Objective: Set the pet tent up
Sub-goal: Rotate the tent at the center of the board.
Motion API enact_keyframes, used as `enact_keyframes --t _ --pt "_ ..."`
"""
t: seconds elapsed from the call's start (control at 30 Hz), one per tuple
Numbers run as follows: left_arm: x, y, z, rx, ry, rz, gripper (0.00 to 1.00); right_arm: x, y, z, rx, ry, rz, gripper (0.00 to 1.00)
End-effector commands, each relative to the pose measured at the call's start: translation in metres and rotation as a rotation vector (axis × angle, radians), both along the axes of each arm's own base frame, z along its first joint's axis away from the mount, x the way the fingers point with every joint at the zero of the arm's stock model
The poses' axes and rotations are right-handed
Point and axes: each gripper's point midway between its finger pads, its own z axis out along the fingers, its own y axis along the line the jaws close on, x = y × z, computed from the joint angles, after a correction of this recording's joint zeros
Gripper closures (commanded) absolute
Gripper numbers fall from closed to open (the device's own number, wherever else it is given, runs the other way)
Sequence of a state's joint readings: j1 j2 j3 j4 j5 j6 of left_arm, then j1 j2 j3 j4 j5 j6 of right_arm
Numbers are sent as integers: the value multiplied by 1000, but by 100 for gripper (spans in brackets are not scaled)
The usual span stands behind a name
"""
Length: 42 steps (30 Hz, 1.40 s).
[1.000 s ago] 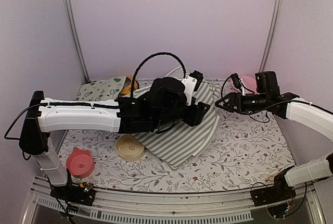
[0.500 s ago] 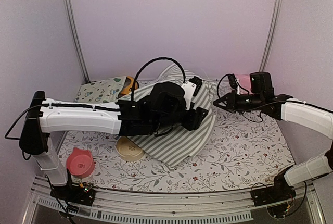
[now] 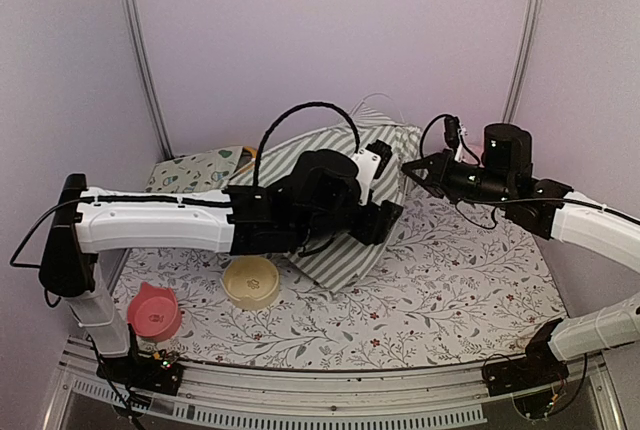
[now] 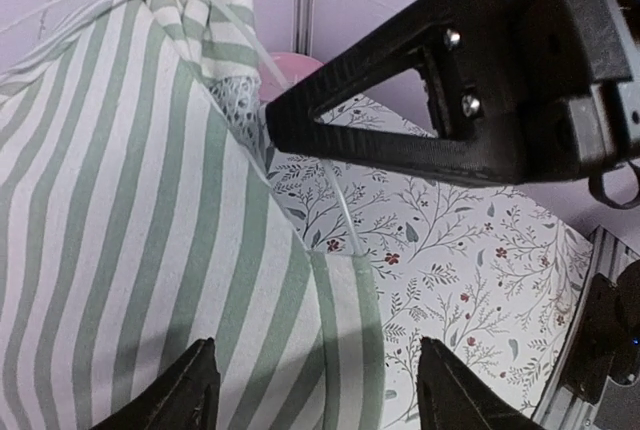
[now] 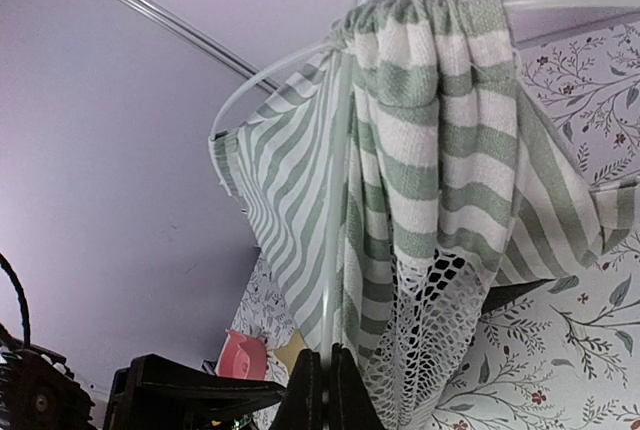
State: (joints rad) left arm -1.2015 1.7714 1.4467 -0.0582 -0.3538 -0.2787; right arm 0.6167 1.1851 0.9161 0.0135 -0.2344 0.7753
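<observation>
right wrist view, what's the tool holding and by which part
The right tool is shut on the pet tent, pinching its thin white pole beside the lace flap.

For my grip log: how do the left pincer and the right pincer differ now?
The left pincer is open; the right pincer is shut on the tent's thin white pole. The left pincer is over plain striped cloth; the right pincer is beside the lace. Both are black and at the tent.
</observation>
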Motion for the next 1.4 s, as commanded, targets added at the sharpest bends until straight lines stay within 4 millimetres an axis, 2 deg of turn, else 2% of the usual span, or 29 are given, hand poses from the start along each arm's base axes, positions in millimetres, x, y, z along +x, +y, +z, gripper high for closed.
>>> enact_keyframes --t 0.0,0.2,0.3,0.4,0.5,0.53,0.6,0.63,0.7,0.83,0.93,0.97,1.07,1.17,1.37 --pt "14 -1 10 29 -46 40 30 9 -5 73 135 -149 -99 100" --pt "35 -2 7 87 -80 101 29 8 2 98 184 -189 -108 100" --pt "49 3 4 108 -94 142 33 9 5 105 194 -204 -109 100" --pt "61 13 10 128 -137 197 48 9 5 108 198 -214 -116 100" --pt "69 26 23 142 -203 255 72 10 7 108 194 -216 -113 100" --pt "73 32 27 148 -218 272 77 10 7 107 191 -216 -111 100" --pt "82 41 32 152 -234 293 95 9 9 108 187 -223 -102 99" --pt "88 46 33 153 -242 303 100 9 11 109 187 -227 -90 98" --pt "96 57 34 168 -261 322 100 6 17 110 175 -239 -49 88" --pt "118 86 37 204 -301 385 100 -4 34 114 135 -282 73 51" --pt "133 110 42 218 -324 414 100 -13 47 114 66 -298 181 34" --pt "137 117 45 224 -341 420 100 -19 51 131 64 -338 224 30" --pt "144 134 45 258 -374 416 100 -28 50 144 -15 -393 275 22" --pt "151 151 46 280 -388 408 100 -37 37 166 -92 -468 264 16" --pt "166 172 53 319 -438 380 100 -73 13 217 -146 -614 298 13"
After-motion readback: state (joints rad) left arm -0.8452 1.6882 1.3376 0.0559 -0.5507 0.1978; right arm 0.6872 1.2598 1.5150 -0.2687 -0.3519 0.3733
